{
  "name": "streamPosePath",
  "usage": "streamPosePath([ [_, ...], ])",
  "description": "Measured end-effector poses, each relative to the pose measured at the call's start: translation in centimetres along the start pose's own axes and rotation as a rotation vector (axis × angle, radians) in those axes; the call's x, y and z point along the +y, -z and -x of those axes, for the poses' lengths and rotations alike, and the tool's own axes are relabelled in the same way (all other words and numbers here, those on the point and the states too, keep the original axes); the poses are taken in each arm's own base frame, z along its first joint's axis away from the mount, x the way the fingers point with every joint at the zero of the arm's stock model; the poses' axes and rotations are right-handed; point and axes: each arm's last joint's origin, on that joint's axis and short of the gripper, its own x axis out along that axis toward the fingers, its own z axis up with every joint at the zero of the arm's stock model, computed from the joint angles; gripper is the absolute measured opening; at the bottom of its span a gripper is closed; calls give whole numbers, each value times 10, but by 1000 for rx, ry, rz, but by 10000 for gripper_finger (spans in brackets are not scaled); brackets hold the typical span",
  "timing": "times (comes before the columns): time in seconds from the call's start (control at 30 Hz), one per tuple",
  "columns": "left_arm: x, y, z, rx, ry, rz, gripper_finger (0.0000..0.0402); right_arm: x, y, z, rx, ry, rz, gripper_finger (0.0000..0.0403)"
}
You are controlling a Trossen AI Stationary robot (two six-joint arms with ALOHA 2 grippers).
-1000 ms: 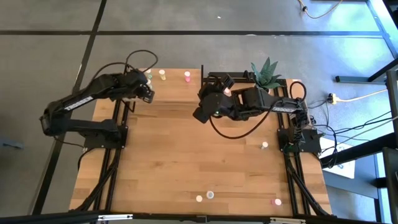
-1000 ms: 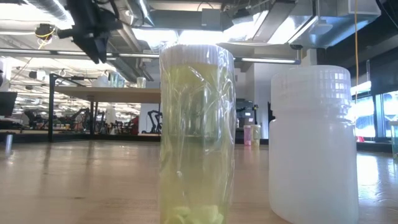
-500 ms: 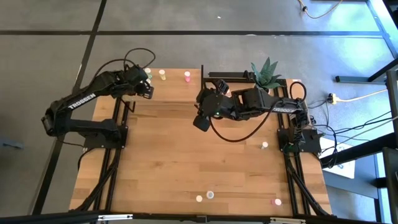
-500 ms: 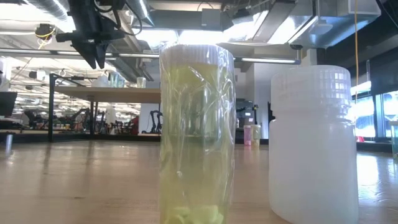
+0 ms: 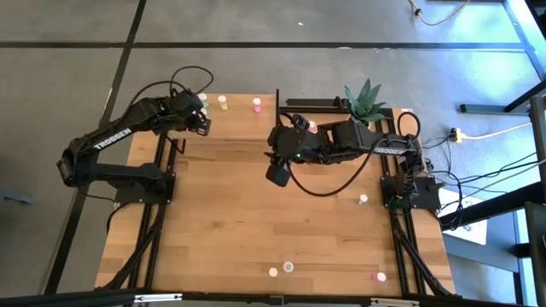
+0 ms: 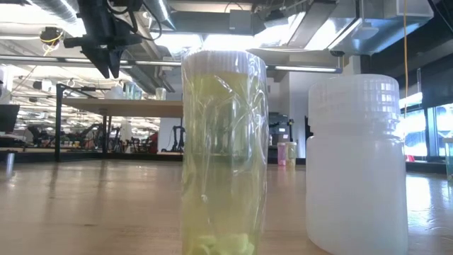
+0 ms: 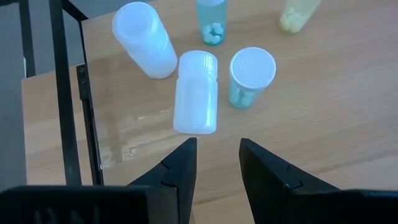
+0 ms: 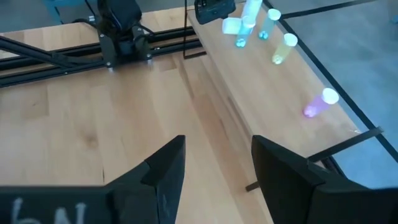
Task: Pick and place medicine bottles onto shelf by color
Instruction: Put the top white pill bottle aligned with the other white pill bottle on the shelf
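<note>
Two black jointed arms, white TROSSEN lettering on the left arm (image 5: 111, 141), looping black cables.

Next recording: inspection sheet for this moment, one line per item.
Surface: wooden table, a few bottles near its front edge.
Job's things: shelf holds white bottles, green ones, a yellow and a pink.
Clutter: potted plant.
Grippers: left gripper open and empty above the white bottles; right gripper open and empty over the table.
Cables: black loops on both arms; more on the floor.
Surroundings: office hall, nobody seen.
</note>
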Motion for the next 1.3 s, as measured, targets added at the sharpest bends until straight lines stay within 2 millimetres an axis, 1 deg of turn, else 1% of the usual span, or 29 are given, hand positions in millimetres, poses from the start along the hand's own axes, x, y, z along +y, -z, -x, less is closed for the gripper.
streamPosePath([
  [0.73, 0, 0, 0, 0, -1, -2, 114, 0, 0, 0, -1, 0, 1, 186],
  [0.9, 1, -1, 0, -23, -32, -2, 114, 0, 0, 0, -1, 0, 1, 186],
  [1.1, 0, 0, 0, -11, -14, -2, 115, 0, 0, 0, -1, 0, -1, 186],
  [1.2, 0, -1, 0, -13, -13, -1, 128, 0, 0, 0, -1, 0, 1, 186],
  [1.3, 0, -1, -1, -16, -26, -14, 160, 0, 0, 0, -1, 0, -1, 186],
])
